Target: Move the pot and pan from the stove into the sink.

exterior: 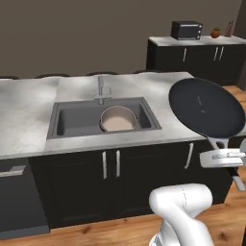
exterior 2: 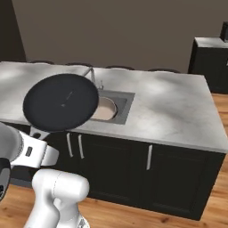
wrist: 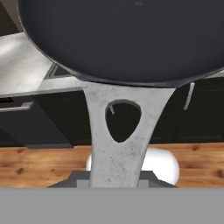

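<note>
Pan (exterior: 206, 108) was in the air right of the sink (exterior: 72, 121), gripper (exterior: 229, 157) clamped on its handle (wrist: 118, 135), pot (exterior: 118, 119) already in the basin; dropping it straight in risked clanging onto the pot.

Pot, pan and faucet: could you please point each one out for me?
pot (exterior: 117, 123), left base view, its beige inside.
pan (exterior: 206, 108), left base view, its black cooking face.
faucet (exterior: 101, 90), left base view, its upright spout.
</note>
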